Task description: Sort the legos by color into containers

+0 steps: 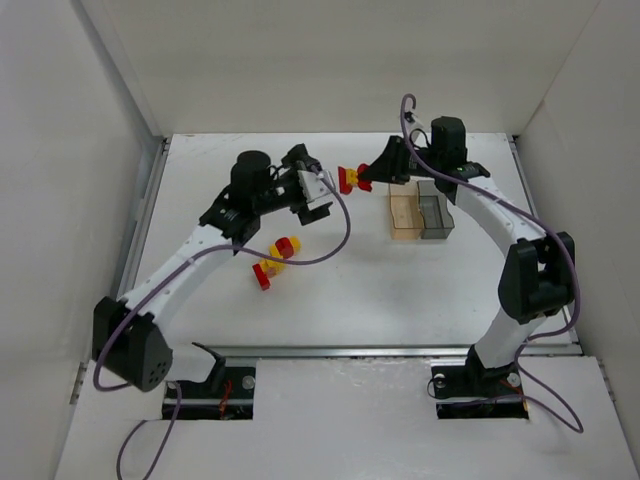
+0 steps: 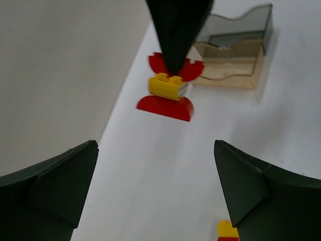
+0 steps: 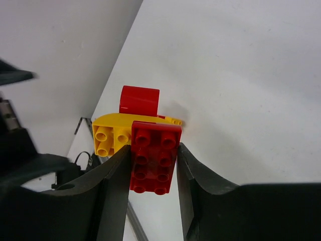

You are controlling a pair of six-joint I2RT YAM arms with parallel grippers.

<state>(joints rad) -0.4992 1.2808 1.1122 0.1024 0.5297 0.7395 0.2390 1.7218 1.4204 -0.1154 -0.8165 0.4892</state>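
Observation:
My right gripper [image 1: 364, 179] is shut on a stuck-together lego cluster [image 1: 349, 180] and holds it above the table, left of the containers. In the right wrist view the gripper [image 3: 154, 168] pinches a red studded brick [image 3: 153, 158]. A yellow brick [image 3: 111, 135] and another red piece [image 3: 139, 100] are attached behind it. My left gripper [image 1: 315, 196] is open and empty, just left of the cluster. In its view [image 2: 155, 201] it faces the cluster [image 2: 168, 95]. The amber bin [image 1: 404, 217] and grey bin [image 1: 436, 216] stand joined together. Red and yellow legos [image 1: 274, 260] lie on the table.
White walls enclose the table on the left, back and right. A metal rail [image 1: 380, 351] runs along the near edge. The bins show in the left wrist view, amber [image 2: 228, 68] in front of grey [image 2: 241, 27]. A small yellow-red lego [image 2: 228, 231] lies by my left gripper's right finger.

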